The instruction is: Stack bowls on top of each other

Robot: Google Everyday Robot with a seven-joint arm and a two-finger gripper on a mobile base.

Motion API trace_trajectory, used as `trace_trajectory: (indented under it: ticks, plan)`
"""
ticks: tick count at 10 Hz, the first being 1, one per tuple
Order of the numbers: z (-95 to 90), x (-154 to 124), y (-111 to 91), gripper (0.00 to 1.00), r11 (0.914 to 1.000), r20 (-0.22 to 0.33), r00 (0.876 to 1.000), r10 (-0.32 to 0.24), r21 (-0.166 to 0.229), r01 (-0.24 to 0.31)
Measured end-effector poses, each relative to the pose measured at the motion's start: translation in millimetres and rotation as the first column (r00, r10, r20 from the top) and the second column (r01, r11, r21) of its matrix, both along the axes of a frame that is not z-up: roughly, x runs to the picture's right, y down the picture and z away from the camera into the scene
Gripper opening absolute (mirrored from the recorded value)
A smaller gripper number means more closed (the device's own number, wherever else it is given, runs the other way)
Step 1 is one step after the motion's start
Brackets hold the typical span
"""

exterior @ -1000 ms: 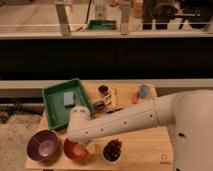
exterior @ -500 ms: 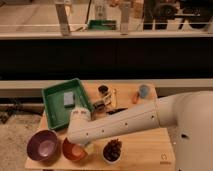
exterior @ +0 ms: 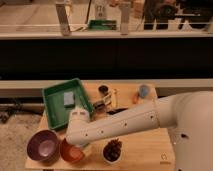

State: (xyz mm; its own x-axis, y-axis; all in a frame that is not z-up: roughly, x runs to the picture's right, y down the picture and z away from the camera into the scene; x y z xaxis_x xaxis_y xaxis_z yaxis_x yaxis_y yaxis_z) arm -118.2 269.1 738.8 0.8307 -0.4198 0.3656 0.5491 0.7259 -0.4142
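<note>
Gripper over orange bowl

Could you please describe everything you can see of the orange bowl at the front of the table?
The orange bowl is round and plastic-looking, upright with its mouth up, near the front edge of the wooden table. Its inside looks paler. The purple bowl stands close beside it, not stacked; contact is unclear. The gripper hangs over its far rim, hiding part of it.
</note>
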Motion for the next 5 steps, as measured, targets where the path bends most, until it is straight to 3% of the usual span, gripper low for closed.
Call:
trace_trajectory:
  ticks: [3, 5]
  plan:
    - [-7.3, -7.6, -1.2, 0.51, 1.0, 0.018, 1.0, -0.001, -0.008, 0.001]
    - [-7.4, -8.5, 3.1, 0.54, 0.9998, 0.023, 1.0, 0.007, -0.016, -0.006]
